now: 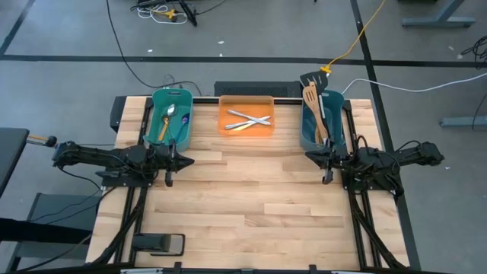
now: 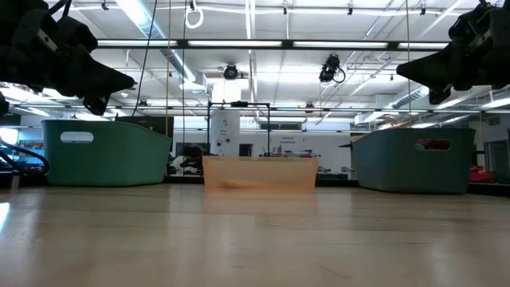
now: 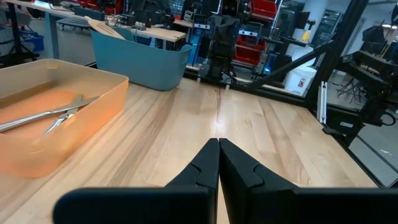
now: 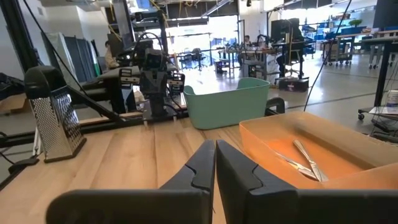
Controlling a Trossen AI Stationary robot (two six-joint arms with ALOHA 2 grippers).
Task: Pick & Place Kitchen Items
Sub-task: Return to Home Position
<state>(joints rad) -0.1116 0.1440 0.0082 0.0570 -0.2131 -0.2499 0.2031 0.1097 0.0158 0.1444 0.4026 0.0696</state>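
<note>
High view, left pincer (image 1: 189,160) closed, right pincer (image 1: 308,157) closed

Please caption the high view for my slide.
Left tool and right tool shut above the table; utensils sorted into two teal tubs and orange tray.

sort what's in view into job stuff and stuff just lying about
Job: silver cutlery in orange tray; wooden spatulas in right teal tub; gold spoon in left teal tub.
Lying about: box grater; floor cables.

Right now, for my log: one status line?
left gripper: shut, empty | right gripper: shut, empty | spoons in left teal tub | wooden utensils in right teal tub | cutlery in orange tray
</note>
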